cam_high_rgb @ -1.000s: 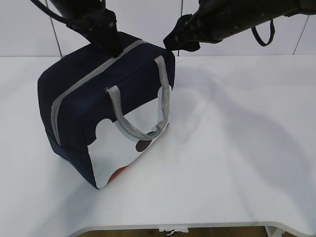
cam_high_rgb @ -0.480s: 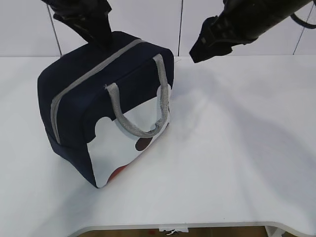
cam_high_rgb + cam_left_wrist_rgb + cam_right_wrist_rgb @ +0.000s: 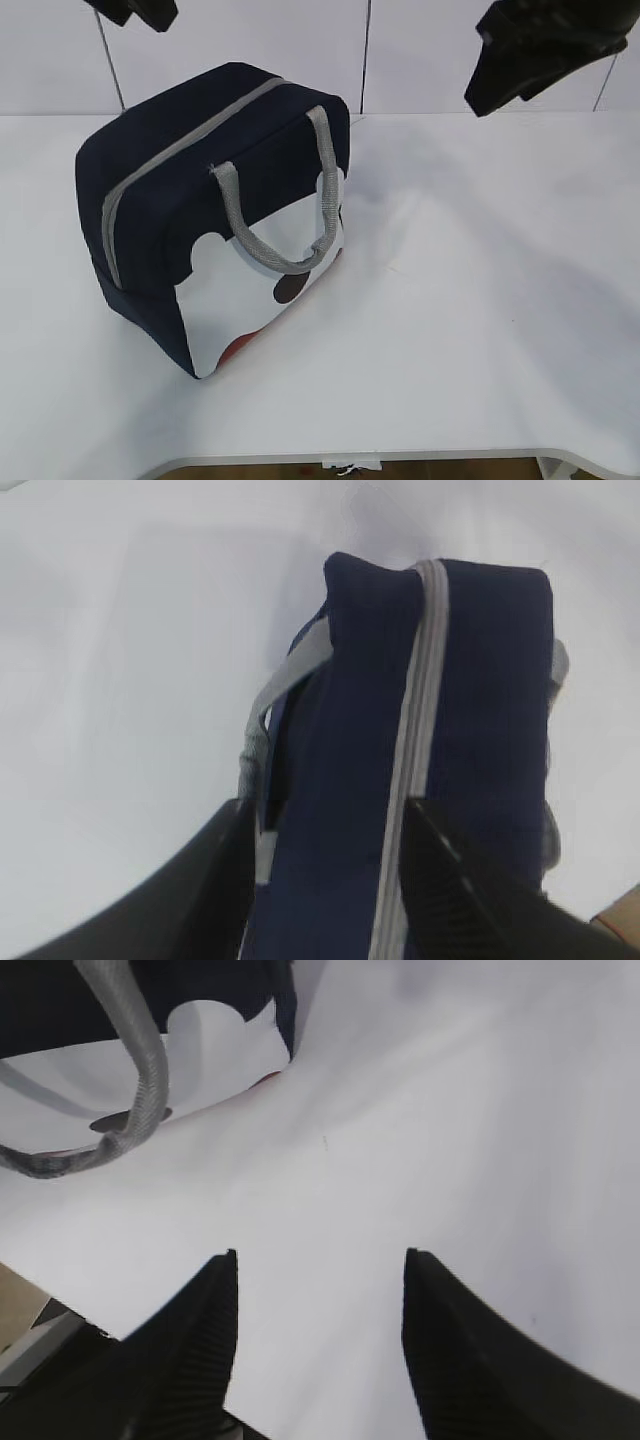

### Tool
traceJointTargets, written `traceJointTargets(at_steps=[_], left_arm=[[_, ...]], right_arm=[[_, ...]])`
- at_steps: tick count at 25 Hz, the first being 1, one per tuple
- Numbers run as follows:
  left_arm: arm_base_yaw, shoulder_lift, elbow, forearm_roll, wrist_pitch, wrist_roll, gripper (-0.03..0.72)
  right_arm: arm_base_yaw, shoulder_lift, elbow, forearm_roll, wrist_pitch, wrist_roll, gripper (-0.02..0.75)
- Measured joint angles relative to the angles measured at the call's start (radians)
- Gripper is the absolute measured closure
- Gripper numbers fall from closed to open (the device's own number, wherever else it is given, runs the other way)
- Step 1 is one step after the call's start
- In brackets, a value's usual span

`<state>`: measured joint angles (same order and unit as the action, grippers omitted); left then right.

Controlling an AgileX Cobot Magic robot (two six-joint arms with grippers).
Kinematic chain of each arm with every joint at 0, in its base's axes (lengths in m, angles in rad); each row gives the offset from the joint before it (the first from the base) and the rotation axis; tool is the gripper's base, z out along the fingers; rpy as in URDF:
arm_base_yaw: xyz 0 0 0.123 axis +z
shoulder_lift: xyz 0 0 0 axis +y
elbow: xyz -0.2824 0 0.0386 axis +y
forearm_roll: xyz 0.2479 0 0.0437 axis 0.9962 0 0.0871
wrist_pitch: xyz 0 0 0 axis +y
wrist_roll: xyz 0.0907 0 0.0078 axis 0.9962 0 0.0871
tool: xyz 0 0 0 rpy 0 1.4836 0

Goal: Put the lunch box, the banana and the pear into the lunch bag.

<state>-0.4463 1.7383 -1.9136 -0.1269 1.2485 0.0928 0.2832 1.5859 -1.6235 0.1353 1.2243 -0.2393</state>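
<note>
navy lunch bag [image 3: 200, 180], grey zipper [image 3: 190, 145], white side panel [image 3: 240, 300]

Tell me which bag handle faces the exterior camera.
The grey webbing handle drooping over the white side panel of the lunch bag; the other handle hangs down the far side, visible only in the left wrist view.

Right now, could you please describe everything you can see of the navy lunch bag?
The boxy navy-blue fabric lunch bag stands on the white table, left of centre. Its grey zipper runs closed along the top. A grey webbing handle droops over the white side panel, which bears dark and red patches. Nothing touches it but the table.
</note>
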Motion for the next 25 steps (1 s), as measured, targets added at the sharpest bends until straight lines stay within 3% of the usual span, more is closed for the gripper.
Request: traceJointTargets(at_steps=[11,25], left_arm=[[0.0,-0.329,0.261,0.072,0.011,-0.009,0.327],[0.0,-0.787,0.494,0.075,0.018,-0.01,0.328]], right_arm=[[0.0,-0.086,-0.015,-0.032,0.024,0.084,0.322],[0.0,-0.435,0.256,-0.109,0.032,0.086,0.322]])
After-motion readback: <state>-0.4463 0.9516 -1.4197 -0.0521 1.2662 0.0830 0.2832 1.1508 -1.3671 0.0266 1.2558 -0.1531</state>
